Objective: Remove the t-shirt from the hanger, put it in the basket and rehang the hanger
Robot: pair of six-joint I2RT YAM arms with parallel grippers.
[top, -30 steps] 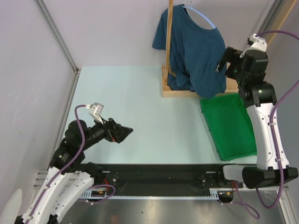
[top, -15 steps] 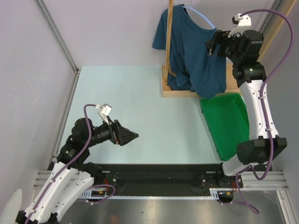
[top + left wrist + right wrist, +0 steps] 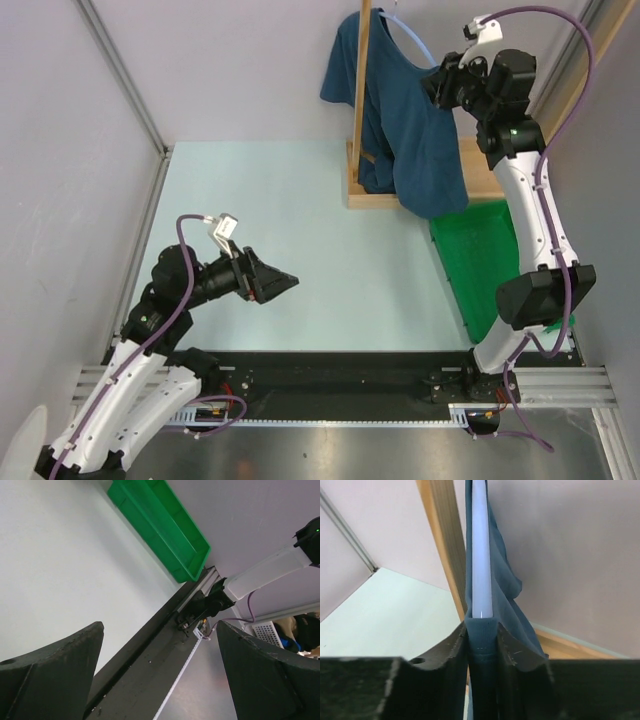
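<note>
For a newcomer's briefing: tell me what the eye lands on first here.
The teal t-shirt stands out first, hanging on a pale hanger from the wooden rack at the table's far edge. The right gripper pinches its shoulder cloth right at the hanger's end. Next come the green tray at the right and the left gripper, open above the table at the near left.

The right arm (image 3: 535, 215) rises tall at the far right, wrist bent leftward, and the right gripper (image 3: 436, 88) pinches the t-shirt (image 3: 420, 130) at its shoulder. The left arm (image 3: 150, 330) crouches low at the near left. The left gripper (image 3: 275, 284) points right, fingers spread wide.
</note>
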